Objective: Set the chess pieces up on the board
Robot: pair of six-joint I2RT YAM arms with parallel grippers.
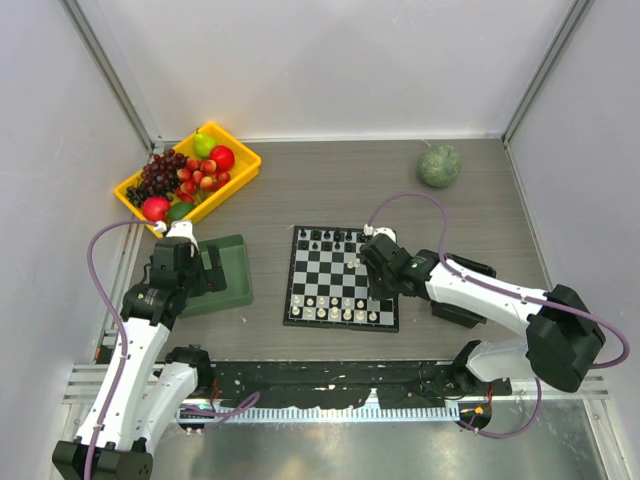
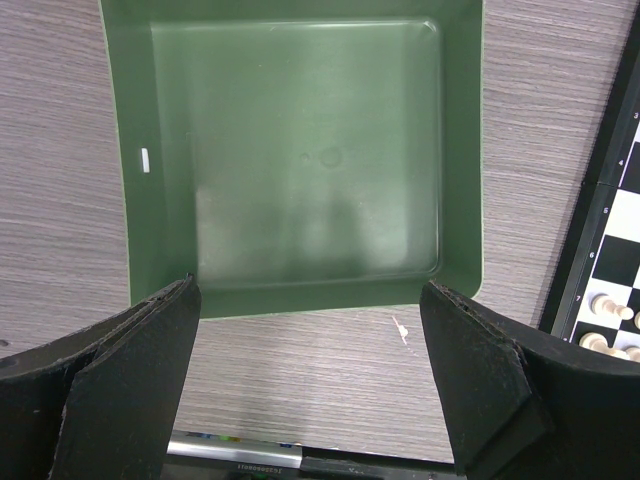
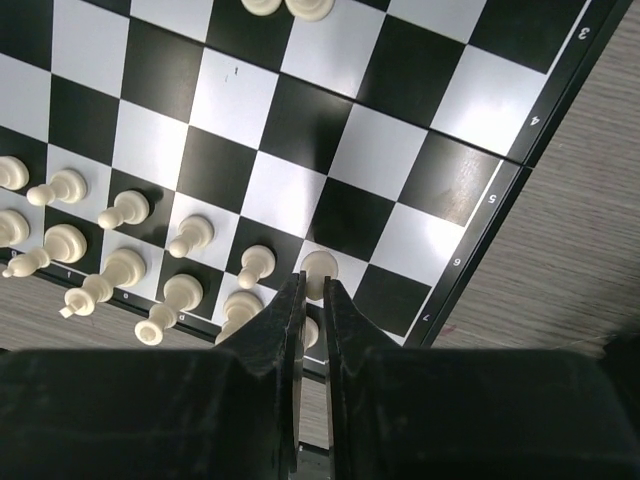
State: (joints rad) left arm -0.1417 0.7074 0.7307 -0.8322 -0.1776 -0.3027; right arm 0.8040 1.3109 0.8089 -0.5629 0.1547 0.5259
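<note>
The right gripper point(image 3: 312, 288) hangs low over the board point(image 1: 330, 275), its jaws drawn narrow around the top of a cream pawn point(image 3: 319, 266) whose round base shows just past the fingertips. The pinch looks high on the piece, likely so the base can sit flat on its square without the fingers knocking the neighbours. That pawn stands at the end of a row of cream chess pieces point(image 3: 125, 208), one empty square in from the board's numbered border. A second cream row lies behind it along the edge, which probably explains the approach from above rather than from the side, where the pieces are packed close.

Two more cream pieces point(image 3: 308, 8) stand apart on the middle squares, likely not yet home. In the overhead view the black pieces point(image 1: 322, 240) line the far side and the cream ones the near side; the set-up looks close to finished, though the arm hides some squares.

The left gripper point(image 2: 310, 290) hovers spread wide over the near rim of the green tray point(image 2: 300, 160), holding nothing; beside the board, it is out of the right arm's way.
</note>
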